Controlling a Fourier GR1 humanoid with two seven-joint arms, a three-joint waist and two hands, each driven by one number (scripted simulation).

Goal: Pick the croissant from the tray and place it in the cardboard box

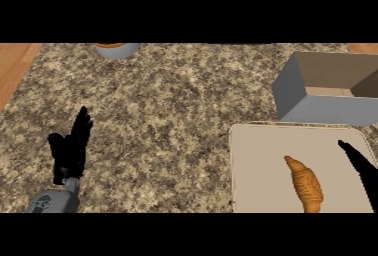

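Golden croissant (pixel 305 184) on tray (pixel 258 150) | right hand (pixel 360 165) cropped, seemingly open, empty | left hand (pixel 72 145) open

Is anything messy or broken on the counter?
Nothing stands out. The golden-brown croissant lies whole on the pale flat tray, the open cardboard box sits upright behind the tray with nothing visible inside, and no crumbs or spills show on the speckled granite counter.

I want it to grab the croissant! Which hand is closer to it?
Right. The right hand is just right of the croissant, over the tray. The left hand rests far left.
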